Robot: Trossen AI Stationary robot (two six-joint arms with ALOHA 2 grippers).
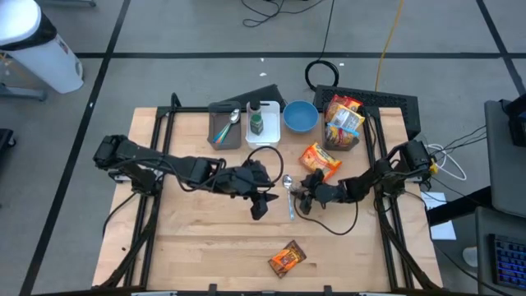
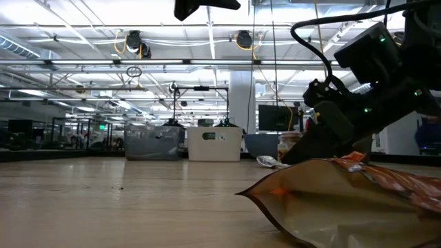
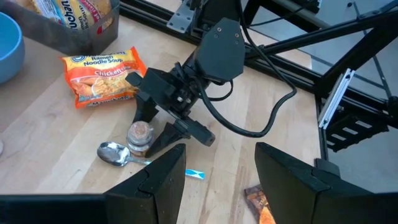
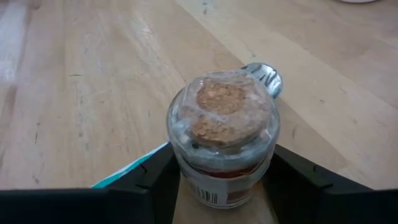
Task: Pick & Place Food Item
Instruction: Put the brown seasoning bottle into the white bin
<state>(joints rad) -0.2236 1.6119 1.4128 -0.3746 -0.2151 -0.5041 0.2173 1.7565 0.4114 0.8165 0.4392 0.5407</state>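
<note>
A small glass jar with a cork stopper stands upright on the table, next to the bowl of a metal spoon. My right gripper reaches in from the table's right and is shut on the jar. In the high view it sits near the table's middle. My left gripper hangs open above the table just left of the spoon, holding nothing. My right gripper pinches the jar's glass body between its two fingers, one on each side, below the cork. The fingers slant down from the table's right. The jar stays upright with its base on the table.
An orange noodle packet lies just beyond the right gripper, and a snack packet near the front edge. At the back stand a grey bin, a bottle, a blue bowl and a basket of packets.
</note>
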